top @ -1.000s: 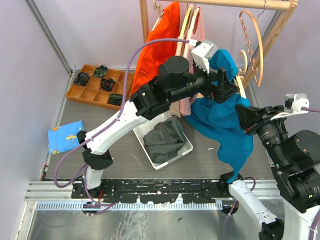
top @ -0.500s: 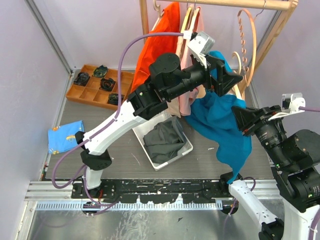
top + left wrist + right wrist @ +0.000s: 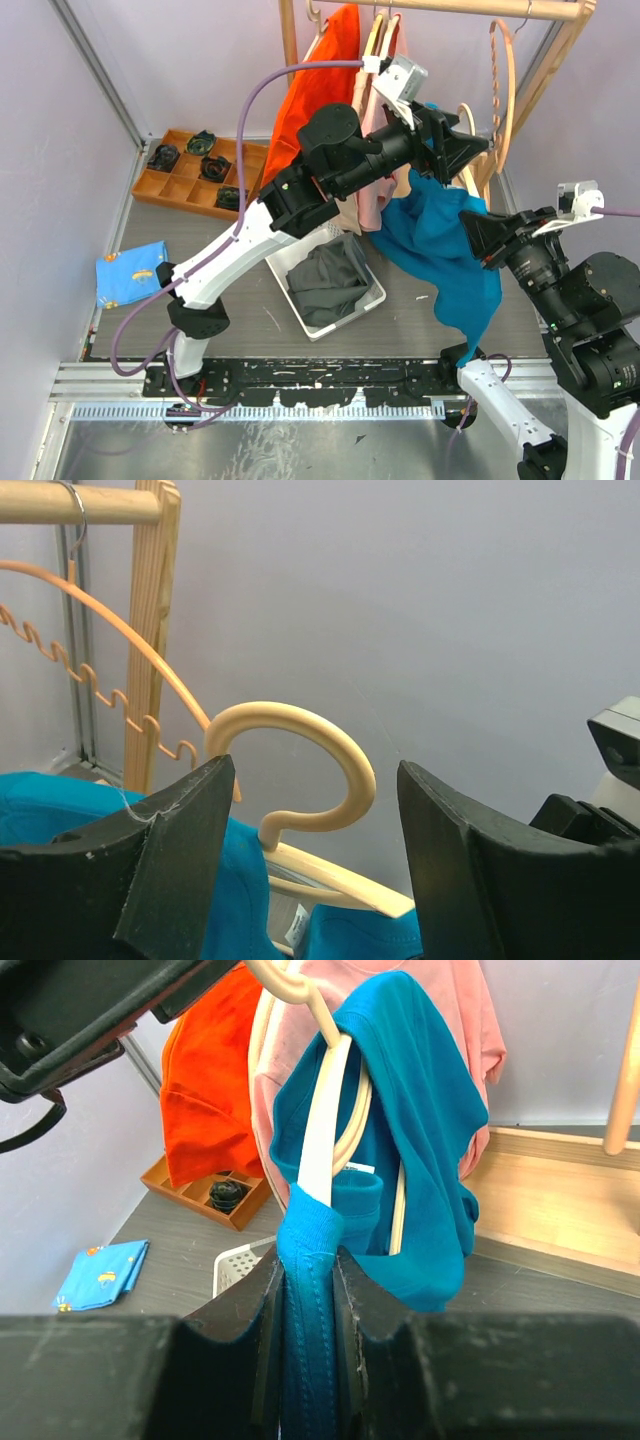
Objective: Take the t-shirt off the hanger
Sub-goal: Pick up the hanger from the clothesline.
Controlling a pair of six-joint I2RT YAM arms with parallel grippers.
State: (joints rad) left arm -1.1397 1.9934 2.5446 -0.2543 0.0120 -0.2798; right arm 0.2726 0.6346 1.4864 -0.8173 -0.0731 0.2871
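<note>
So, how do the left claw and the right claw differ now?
The left claw stands open, the hanger hook between its fingers ungripped; the right claw is shut on the blue t-shirt. The left claw is nearer the rail, the right claw lower. Both are black.

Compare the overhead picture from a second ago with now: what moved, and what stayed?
The left gripper rose toward the rail; its open jaws now flank the cream hanger hook without gripping. The empty wooden hanger swung more upright. The right gripper stays shut on the blue t-shirt; basket and tray unchanged.
</note>
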